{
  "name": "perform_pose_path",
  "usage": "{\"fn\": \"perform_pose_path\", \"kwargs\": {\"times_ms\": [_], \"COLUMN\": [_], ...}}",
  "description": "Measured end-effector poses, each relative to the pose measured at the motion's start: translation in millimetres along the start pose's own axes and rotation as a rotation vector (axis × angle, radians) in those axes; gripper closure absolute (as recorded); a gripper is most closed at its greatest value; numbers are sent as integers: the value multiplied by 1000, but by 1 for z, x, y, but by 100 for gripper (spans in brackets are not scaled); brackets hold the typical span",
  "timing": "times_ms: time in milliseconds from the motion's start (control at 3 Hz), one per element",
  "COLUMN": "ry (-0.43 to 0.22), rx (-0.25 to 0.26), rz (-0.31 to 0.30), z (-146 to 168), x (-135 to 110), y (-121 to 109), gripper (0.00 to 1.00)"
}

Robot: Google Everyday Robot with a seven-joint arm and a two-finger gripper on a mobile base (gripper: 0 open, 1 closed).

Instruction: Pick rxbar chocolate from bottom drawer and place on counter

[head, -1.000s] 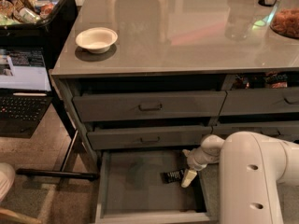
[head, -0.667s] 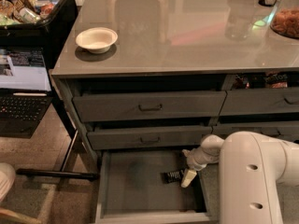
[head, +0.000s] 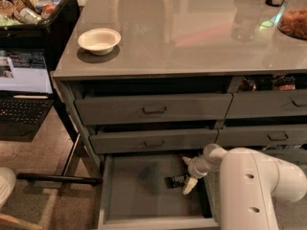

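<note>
- Down at the lower right, the robot's bulky white arm [head: 249,190] reaches into the wide, shallow dark grey bottom drawer [head: 136,200], which is pulled fully out from the left stack.
- The two-finger cream claw [head: 186,175] sits low over the right part of the drawer floor. Its fingers are spread well apart, one toward the cabinet and one toward the drawer front, and it holds nothing.
- The small flat black wrapped rxbar chocolate [head: 175,181] lies on the plain grey drawer floor, just left of the nearer finger [head: 189,186]. I cannot tell whether they touch.
- Above, two grey drawers with dark bar handles [head: 154,110] stand slightly out from the cabinet.
- The large glossy grey-brown counter [head: 192,37] carries a shallow white round bowl [head: 99,40] near its left front corner and a clear glass jar of orange snacks [head: 293,20] at the far right.
- An open laptop [head: 24,80] stands left of the cabinet, under a black bin of packets [head: 33,8].
</note>
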State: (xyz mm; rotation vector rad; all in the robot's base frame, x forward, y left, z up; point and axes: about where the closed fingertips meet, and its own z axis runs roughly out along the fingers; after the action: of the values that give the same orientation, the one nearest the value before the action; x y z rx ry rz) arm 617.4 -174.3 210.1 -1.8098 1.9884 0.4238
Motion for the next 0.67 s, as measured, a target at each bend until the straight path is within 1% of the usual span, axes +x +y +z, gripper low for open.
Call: {"fn": "perform_pose_path", "kwargs": {"times_ms": [333, 667], "ry": [-7, 19], "rx": [60, 114], "rz": [-60, -88], "z": [23, 40], "x": [10, 23], "y": [-10, -19], "gripper": [0, 0]}}
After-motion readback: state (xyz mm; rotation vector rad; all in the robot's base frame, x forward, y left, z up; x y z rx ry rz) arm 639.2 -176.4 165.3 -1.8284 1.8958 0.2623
